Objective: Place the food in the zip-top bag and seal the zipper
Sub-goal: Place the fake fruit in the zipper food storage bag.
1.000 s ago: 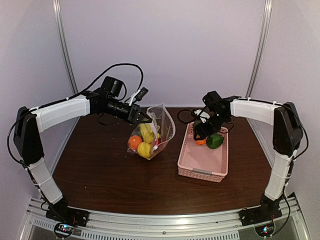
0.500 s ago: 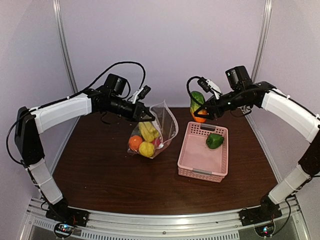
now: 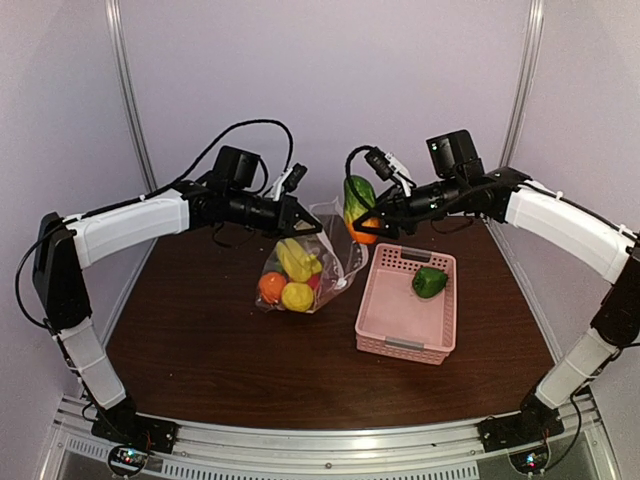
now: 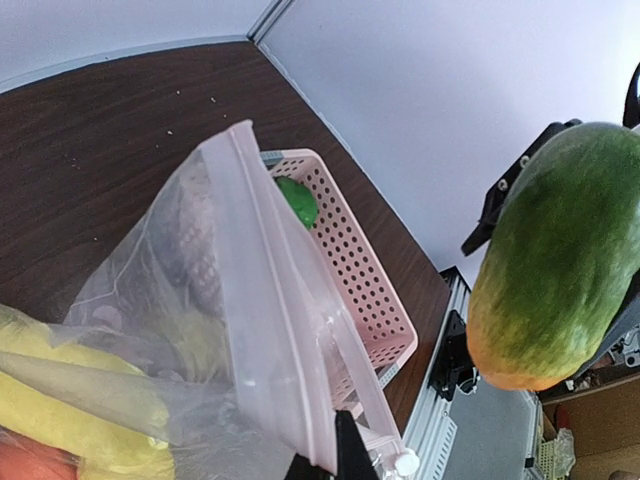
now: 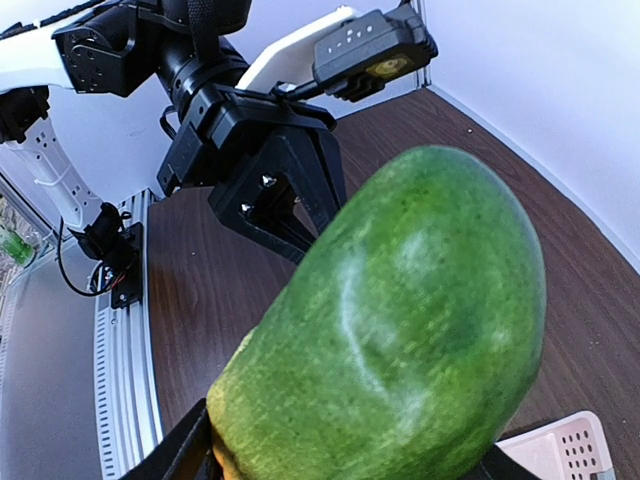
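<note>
While upright, orange end down, green fruit in right pincer; left pincer clenched on bag

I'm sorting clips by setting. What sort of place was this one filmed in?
Probably a lab test cell for robots, not a kitchen: pale panel walls box in one dark table, with a left arm and right arm bolted to a metal rail.
</note>
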Motion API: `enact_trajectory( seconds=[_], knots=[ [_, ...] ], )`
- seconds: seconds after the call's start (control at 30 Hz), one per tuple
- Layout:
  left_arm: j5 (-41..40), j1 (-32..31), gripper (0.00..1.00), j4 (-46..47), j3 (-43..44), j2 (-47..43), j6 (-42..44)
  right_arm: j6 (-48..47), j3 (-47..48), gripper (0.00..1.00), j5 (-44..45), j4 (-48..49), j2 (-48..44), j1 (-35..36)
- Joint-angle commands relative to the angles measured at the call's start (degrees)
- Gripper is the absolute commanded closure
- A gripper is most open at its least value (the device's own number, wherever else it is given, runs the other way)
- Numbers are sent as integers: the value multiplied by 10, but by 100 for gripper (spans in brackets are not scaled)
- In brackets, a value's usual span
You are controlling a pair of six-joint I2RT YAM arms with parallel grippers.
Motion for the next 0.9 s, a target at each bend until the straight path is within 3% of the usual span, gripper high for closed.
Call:
enact_trajectory(
  seconds=[0.0, 0.33, 0.53, 0.73, 0.87],
  knots=[
    [16, -10, 100, 40, 15, -11, -17, 28, -26, 54, 36, 64, 14, 15],
    [20, -10, 100, 79, -16, -63, -50, 19, 51, 49, 109, 15, 110, 20],
    [6, -10, 100, 162, -52, -75, -109, -59, 103, 16, 98, -89, 119, 30],
    [-3, -10, 100, 225, -83, -65, -132, -85, 171, 2, 55, -173, 99, 29],
    [7, -14, 100, 224, -72, -68, -134, -61, 179, 3, 122, -193, 77, 18]
  ],
)
